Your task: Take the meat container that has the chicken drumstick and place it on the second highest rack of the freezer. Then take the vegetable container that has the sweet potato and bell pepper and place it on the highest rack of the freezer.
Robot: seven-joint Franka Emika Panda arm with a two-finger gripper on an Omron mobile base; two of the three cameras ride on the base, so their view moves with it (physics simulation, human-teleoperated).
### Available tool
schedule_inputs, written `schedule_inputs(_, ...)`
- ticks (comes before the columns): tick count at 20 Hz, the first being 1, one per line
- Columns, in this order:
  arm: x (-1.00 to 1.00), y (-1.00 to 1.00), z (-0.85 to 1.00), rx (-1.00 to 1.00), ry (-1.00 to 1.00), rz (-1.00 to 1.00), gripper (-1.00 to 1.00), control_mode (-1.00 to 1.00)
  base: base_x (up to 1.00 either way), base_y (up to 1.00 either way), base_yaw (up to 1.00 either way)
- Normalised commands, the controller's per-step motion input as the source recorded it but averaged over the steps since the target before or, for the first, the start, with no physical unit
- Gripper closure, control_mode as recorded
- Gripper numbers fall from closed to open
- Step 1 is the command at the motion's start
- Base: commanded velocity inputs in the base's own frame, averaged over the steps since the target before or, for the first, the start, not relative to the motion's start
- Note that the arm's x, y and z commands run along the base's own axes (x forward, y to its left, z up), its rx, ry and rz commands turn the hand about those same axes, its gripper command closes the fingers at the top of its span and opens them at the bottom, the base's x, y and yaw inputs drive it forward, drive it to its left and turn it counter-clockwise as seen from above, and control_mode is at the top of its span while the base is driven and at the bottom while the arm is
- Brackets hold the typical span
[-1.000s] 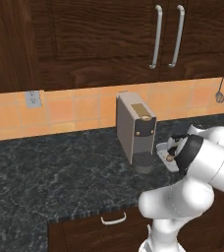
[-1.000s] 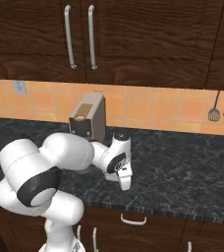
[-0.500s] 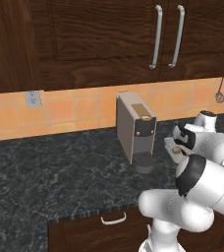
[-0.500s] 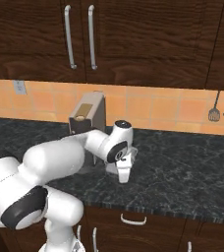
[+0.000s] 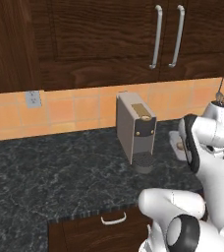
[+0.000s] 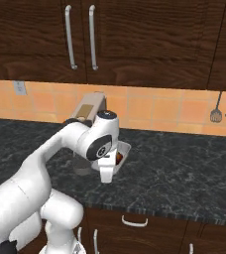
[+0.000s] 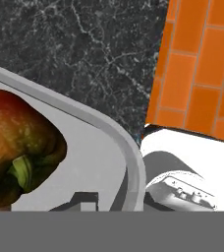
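A shallow white vegetable container (image 6: 123, 149) hangs tilted just above the dark counter, right of the coffee machine. My gripper (image 6: 113, 162) is shut on its near rim. The hand view looks into the tray: the rim (image 7: 129, 162) runs down between my fingertips (image 7: 87, 199), and the dark-red bell pepper (image 7: 20, 147) with a green stem lies at the left. From the left base view the tray (image 5: 175, 140) peeks out behind my forearm. The sweet potato shows in it. The freezer and the meat container with the chicken drumstick are out of view.
A grey coffee machine (image 5: 135, 129) stands on the black granite counter (image 5: 55, 167) against the orange tiled wall. Dark wooden cabinets (image 6: 80, 34) hang above. Utensils (image 6: 222, 110) hang on the wall at the right. Drawers with handles (image 6: 137, 222) run below the counter edge.
My arm has swung its elbow down, while the hand stayed shut on the tray. The tray has risen slightly beside the coffee machine.
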Motion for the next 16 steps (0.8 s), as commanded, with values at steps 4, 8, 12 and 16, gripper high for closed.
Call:
schedule_inputs(4,-0.58,0.70,0.87,0.00,-0.03,0.01,1.00,-1.00,0.00,0.00,0.00)
schedule_inputs(8,-0.44,0.71,0.65,0.00,-0.01,0.04,1.00,-1.00,0.00,0.00,0.00)
schedule_inputs(12,-0.37,0.56,0.48,0.00,0.06,0.15,1.00,-1.00,0.00,0.00,0.00)
schedule_inputs(16,-0.28,0.41,0.40,0.00,0.14,0.21,1.00,-1.00,0.00,0.00,0.00)
